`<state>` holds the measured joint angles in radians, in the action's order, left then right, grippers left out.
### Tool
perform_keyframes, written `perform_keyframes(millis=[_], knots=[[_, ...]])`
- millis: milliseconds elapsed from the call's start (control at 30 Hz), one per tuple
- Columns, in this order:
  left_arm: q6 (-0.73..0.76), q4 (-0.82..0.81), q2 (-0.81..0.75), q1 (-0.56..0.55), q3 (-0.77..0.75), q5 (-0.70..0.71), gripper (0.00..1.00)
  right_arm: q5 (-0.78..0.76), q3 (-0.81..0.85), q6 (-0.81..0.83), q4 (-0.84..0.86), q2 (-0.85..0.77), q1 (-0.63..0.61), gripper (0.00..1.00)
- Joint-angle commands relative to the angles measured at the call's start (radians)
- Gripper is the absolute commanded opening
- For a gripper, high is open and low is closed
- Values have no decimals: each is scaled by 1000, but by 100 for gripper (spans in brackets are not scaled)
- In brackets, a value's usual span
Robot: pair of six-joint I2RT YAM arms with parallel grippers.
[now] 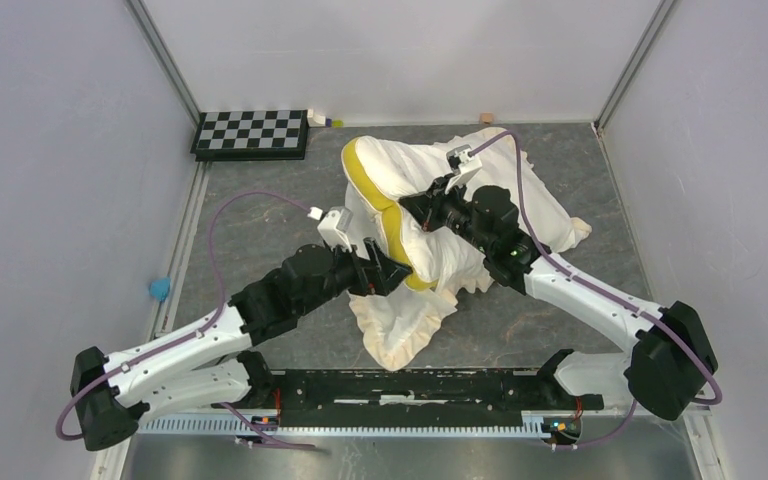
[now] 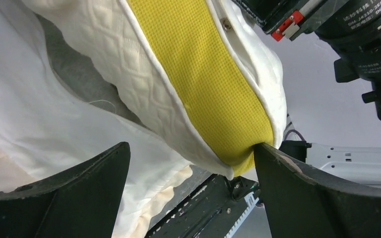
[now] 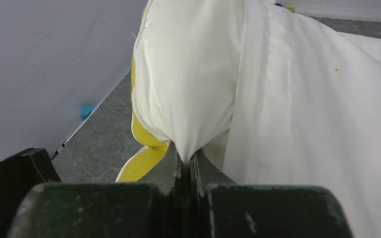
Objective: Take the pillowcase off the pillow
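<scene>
The pillow (image 1: 410,165) is a plump cream cushion with a yellow band (image 2: 203,74), lifted on edge at the table's middle. The pillowcase (image 1: 400,325) (image 1: 555,225) hangs off its lower end, cream with a frilled edge, and spreads on the table; more of it lies under the right arm. My right gripper (image 1: 415,212) is shut on a pinch of the pillow's cream cloth (image 3: 188,74) beside the yellow band. My left gripper (image 1: 392,272) is open at the left side of the pillow's low end; in its wrist view (image 2: 191,148) one finger (image 2: 297,188) touches the yellow band, and pillowcase cloth (image 2: 30,109) lies by the other.
A checkerboard (image 1: 251,133) lies at the back left. Small blocks (image 1: 485,118) sit by the back wall. A blue object (image 1: 160,289) is at the left wall. A black rail (image 1: 410,385) runs along the near edge. Walls close in three sides.
</scene>
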<state>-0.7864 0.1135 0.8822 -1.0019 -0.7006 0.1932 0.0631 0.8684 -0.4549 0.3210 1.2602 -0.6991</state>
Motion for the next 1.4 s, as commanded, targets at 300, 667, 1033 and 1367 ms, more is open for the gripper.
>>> perform_keyframes(millis=[300,667,1033,1367], knots=[[-47,-404,-36,120,70,-290,100,59,-18,-29,168,-1,-2,3],[-93,-110,155,148,-29,-151,99,102,-11,-32,179,-2,-2,10],[-33,-66,134,289,41,-259,2,-47,-128,225,-53,-191,-2,84],[18,77,-11,400,123,-267,2,-298,-299,388,-243,-361,-2,97]])
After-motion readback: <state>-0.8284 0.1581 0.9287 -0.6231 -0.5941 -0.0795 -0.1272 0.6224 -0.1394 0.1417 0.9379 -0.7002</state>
